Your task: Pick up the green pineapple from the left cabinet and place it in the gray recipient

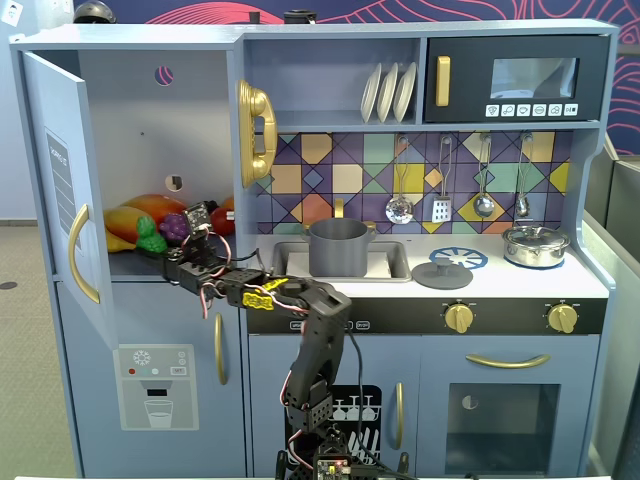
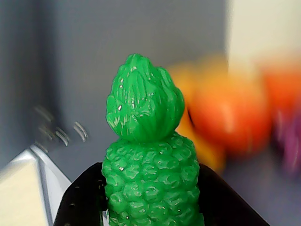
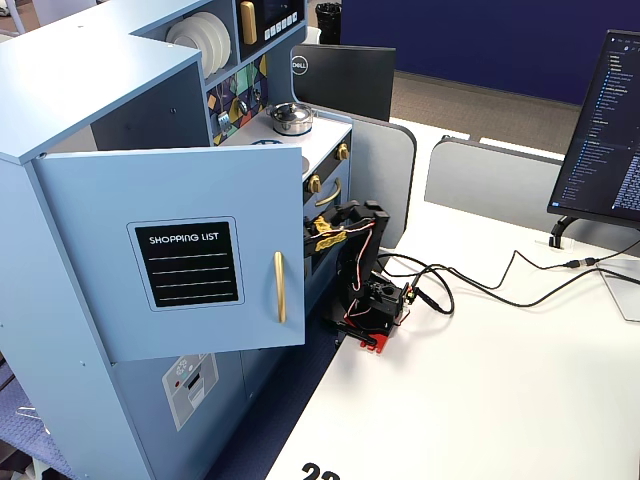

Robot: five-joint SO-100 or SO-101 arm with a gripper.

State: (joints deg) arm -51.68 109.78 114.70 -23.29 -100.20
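Cabinet first: the left cabinet stands with its door swung wide, which is what lets the arm reach across from the bench into the compartment. In a fixed view the arm stretches out level toward the shelf, where a heap of toy fruit lies at the back. To the right in that view, the gray recipient sits lidless in the sink, apart from the cabinet, so it is ready to take a drop from above. Its flat lid lies just beside it on the counter. Smallest, the green pineapple stands upright on the shelf, tuft up, near the front of the fruit. The gripper has its black jaws pressed against both flanks of the body, clamped low; that probably keeps the bumpy body from twisting.
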